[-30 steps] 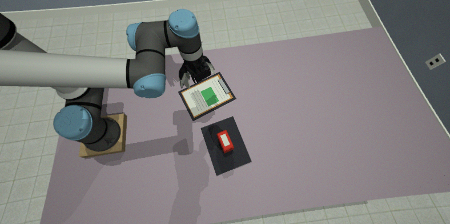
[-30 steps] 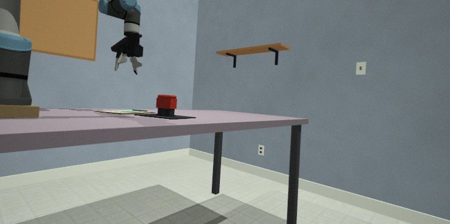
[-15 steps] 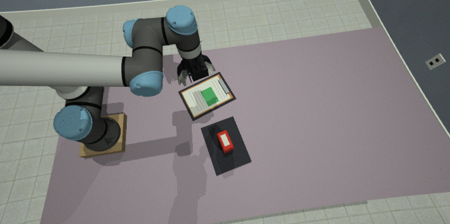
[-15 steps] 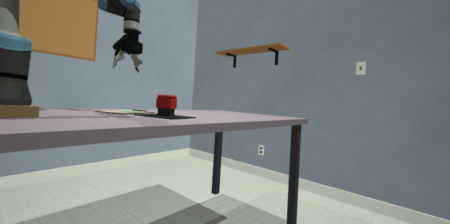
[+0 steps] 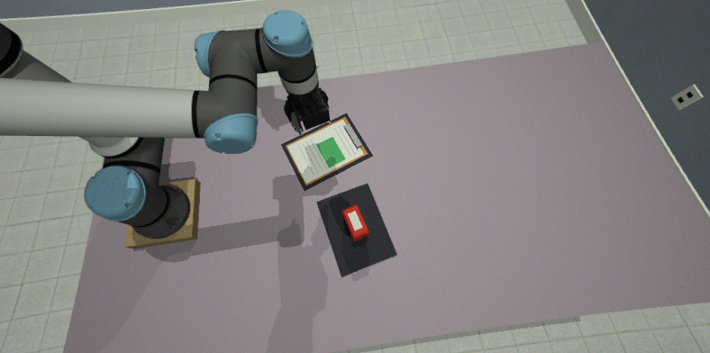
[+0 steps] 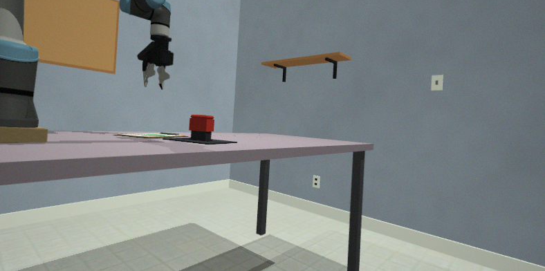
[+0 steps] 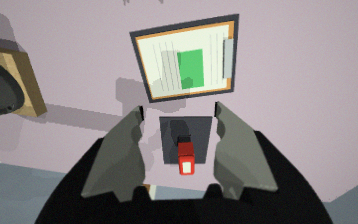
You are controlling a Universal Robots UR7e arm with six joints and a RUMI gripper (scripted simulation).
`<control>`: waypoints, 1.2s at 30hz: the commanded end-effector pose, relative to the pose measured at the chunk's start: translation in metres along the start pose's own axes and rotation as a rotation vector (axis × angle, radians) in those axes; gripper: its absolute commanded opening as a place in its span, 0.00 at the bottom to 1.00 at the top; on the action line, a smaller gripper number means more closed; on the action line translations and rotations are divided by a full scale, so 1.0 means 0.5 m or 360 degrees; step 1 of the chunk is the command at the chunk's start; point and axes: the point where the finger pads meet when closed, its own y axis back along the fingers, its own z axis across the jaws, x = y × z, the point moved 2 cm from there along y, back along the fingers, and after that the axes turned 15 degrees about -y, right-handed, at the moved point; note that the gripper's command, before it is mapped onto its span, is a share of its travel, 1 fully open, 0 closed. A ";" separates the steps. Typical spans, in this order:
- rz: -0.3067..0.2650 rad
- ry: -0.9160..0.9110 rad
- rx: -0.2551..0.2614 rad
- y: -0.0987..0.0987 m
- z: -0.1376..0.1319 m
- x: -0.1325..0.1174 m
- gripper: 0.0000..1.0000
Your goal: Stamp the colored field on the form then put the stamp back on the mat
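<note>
The red stamp (image 5: 355, 222) with a white top stands upright on the dark mat (image 5: 356, 229) on the purple table; it also shows in the side view (image 6: 201, 126) and in the wrist view (image 7: 186, 160). The form on a clipboard (image 5: 326, 151) lies beyond the mat, with its green field (image 5: 331, 151) in the middle; the field also shows in the wrist view (image 7: 191, 69). My gripper (image 6: 153, 78) hangs high above the table near the clipboard's far edge. Its fingers stand partly open with nothing between them.
The arm's wooden base block (image 5: 161, 216) sits at the table's left side. A wall shelf (image 6: 306, 61) and an orange board (image 6: 70, 25) hang on the walls, away from the table.
</note>
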 end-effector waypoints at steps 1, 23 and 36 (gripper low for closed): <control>0.0000 0.0000 -0.0002 -0.002 0.005 -0.013 0.52; 0.0000 0.0000 -0.0002 -0.046 0.074 -0.244 0.52; 0.0000 0.0000 -0.0002 -0.079 0.126 -0.412 0.52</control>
